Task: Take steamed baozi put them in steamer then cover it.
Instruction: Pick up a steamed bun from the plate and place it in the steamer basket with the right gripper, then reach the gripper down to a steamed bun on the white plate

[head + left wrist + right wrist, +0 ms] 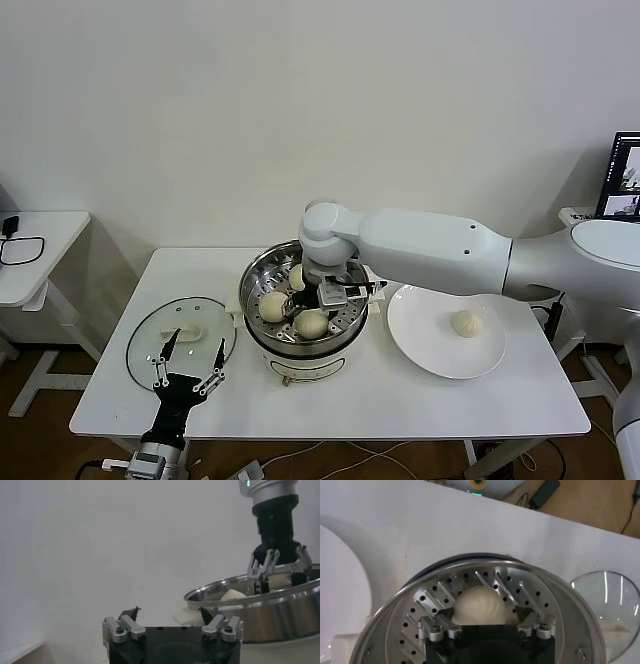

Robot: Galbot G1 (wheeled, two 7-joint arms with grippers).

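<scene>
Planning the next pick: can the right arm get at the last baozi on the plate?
Probably yes. That baozi lies alone on the white plate, uncovered, on the right arm's own side. The right gripper is inside the steamer, jaws open around a baozi, so it must lift out first.

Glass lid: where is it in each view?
Head view: the round clear glass lid lies flat on the white table, on the robot's left of the shiny steel steamer.
Left wrist view: not discernible.
Right wrist view: partly visible beyond the steamer rim.
Shared landmark: steamer.
</scene>
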